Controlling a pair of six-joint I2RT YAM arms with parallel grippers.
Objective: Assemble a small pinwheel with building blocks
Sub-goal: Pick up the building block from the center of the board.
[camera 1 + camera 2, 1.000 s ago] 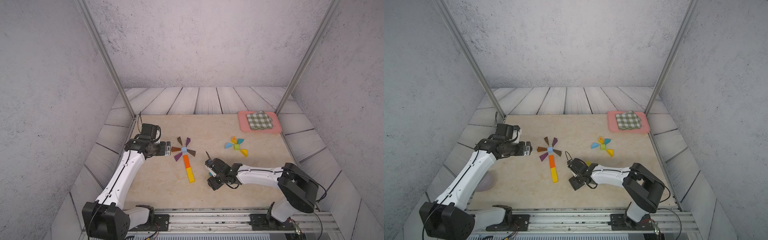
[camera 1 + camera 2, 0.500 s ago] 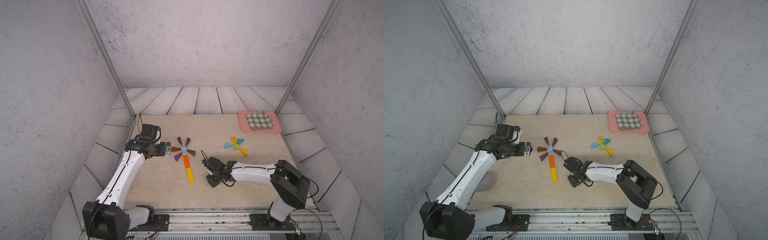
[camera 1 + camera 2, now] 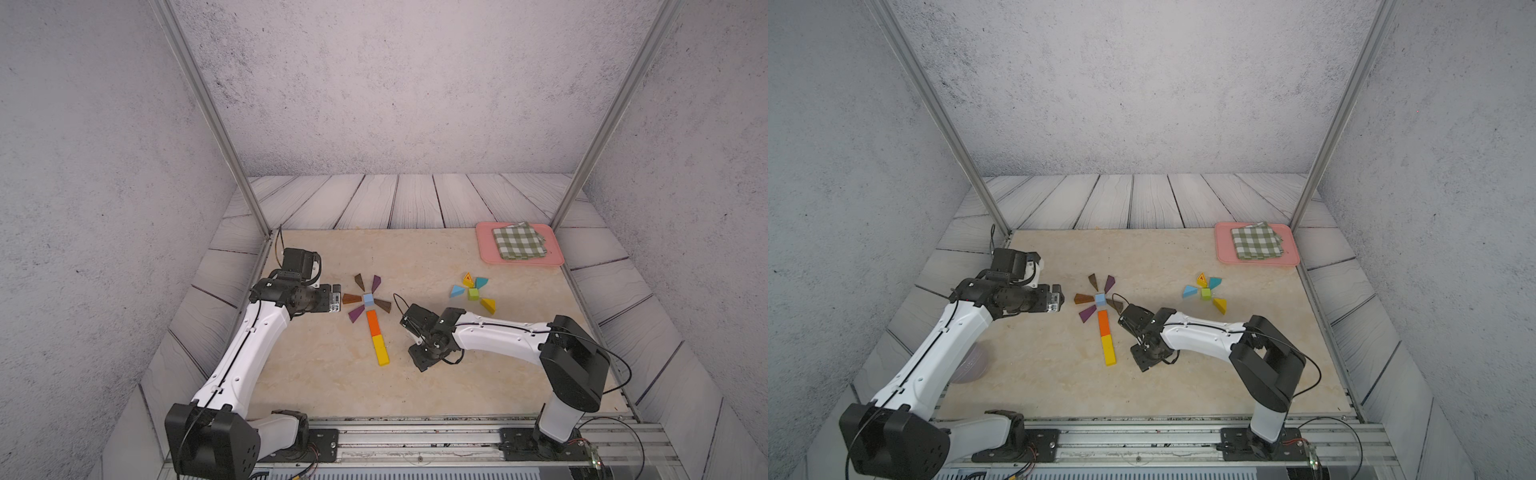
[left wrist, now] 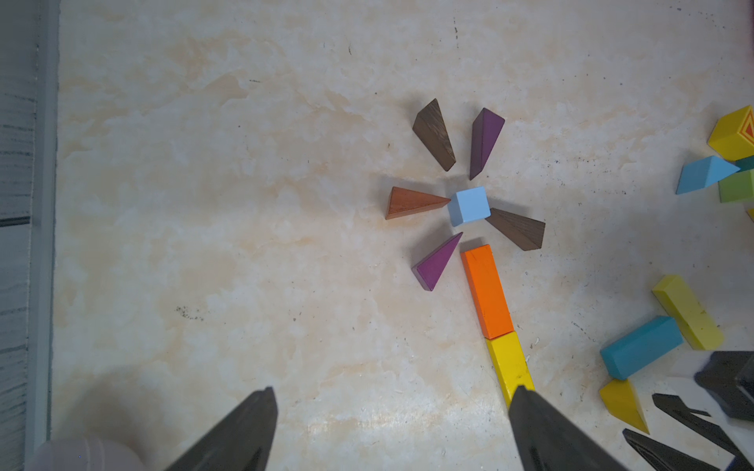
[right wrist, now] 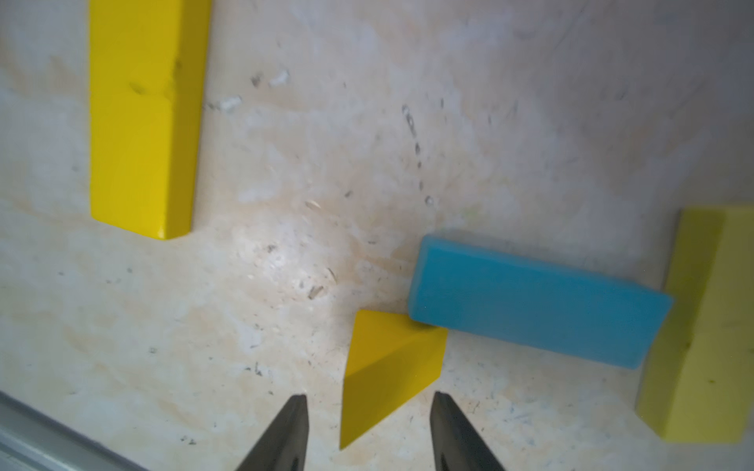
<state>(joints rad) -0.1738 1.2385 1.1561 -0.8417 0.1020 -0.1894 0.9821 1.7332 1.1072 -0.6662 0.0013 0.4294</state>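
left gripper: jaws fully apart and empty, beside the pinwheel. right gripper: jaws apart, straddling the yellow triangle, with a gap on each side. the triangle touches the teal bar. on the table, brown and purple wedges ring the light-blue cube. the orange bar and yellow bar lie end to end, running from the cube toward the robot base.
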